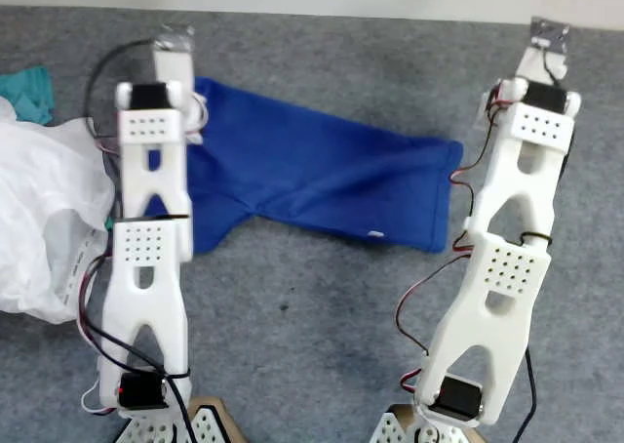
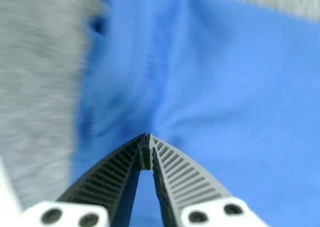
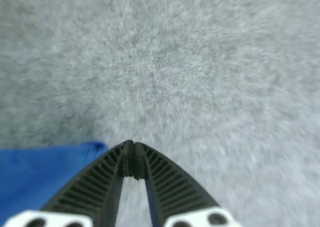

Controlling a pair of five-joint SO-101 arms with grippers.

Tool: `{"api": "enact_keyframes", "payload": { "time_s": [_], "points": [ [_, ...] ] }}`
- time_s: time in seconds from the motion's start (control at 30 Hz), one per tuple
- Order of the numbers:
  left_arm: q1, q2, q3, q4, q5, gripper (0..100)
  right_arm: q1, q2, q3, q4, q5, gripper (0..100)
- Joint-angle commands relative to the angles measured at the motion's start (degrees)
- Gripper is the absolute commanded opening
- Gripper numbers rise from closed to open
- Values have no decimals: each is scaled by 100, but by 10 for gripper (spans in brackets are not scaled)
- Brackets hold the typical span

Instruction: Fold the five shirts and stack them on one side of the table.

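A blue shirt (image 1: 322,175) is lying spread out on the grey worktop (image 1: 312,316), stretching across the space between the two arms. One end is running under the left arm and the other is ending just short of the right arm. The left tool (image 2: 146,143) is hanging over the shirt near the cloth's edge, where blue is giving way to grey. Its two ribbed fingers are pressing together at the tips, and a crease in the cloth is running away from that point. The blur is hiding whether any cloth is caught between them. The right tool (image 3: 133,148) is sitting over bare worktop with its fingers also meeting at the tips and nothing between them. A corner of the shirt is lying just beside them. At the left arm's outer side, a crumpled white plastic bag (image 1: 44,209) is resting on the worktop, with a bit of teal cloth (image 1: 29,87) showing behind it.
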Motion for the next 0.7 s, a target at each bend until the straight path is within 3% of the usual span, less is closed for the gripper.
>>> {"api": "enact_keyframes", "payload": {
  "time_s": [0.0,0.17,0.5,0.67],
  "points": [
    [-145,-857,-57,273,62,6,-171,-127,-1235,945,-88,7],
    [-347,-1332,-48,844,62,6,-259,-127,-1842,1833,-88,7],
    [-796,-1719,-4,941,70,6,-374,-224,-1578,1886,-88,6],
    [-822,-2677,892,941,70,6,-462,-690,-1244,1895,-97,6]
  ]
}}
